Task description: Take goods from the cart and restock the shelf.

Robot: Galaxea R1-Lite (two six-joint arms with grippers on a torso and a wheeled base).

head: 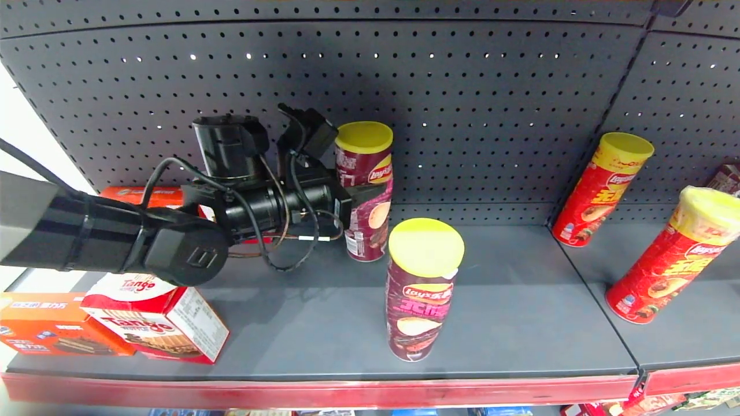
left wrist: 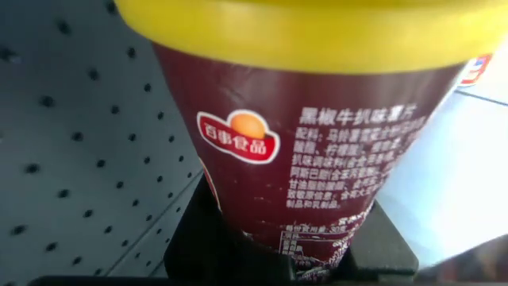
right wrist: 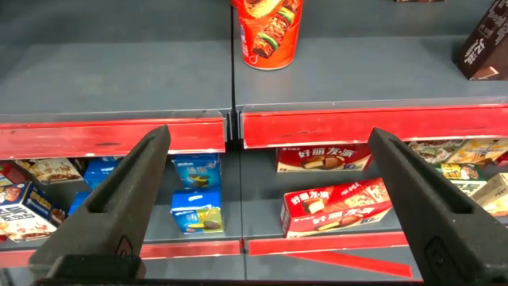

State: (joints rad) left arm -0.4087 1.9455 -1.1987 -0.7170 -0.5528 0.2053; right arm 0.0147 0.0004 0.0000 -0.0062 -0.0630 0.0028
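The right gripper (right wrist: 267, 133) hangs with black jaws spread wide before a grey metal shelf (right wrist: 119, 63) edged in red. An orange-red cylindrical snack can (right wrist: 267, 32) stands on it. Red cardboard snack boxes (right wrist: 337, 208) and blue cardboard boxes (right wrist: 196, 210) sit on the tier below.

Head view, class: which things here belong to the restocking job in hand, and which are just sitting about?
In the job:
left gripper, jaws shut on the rear maroon can
shelf

Sitting about:
front maroon can
rear red can
front red can
wafer box
orange box
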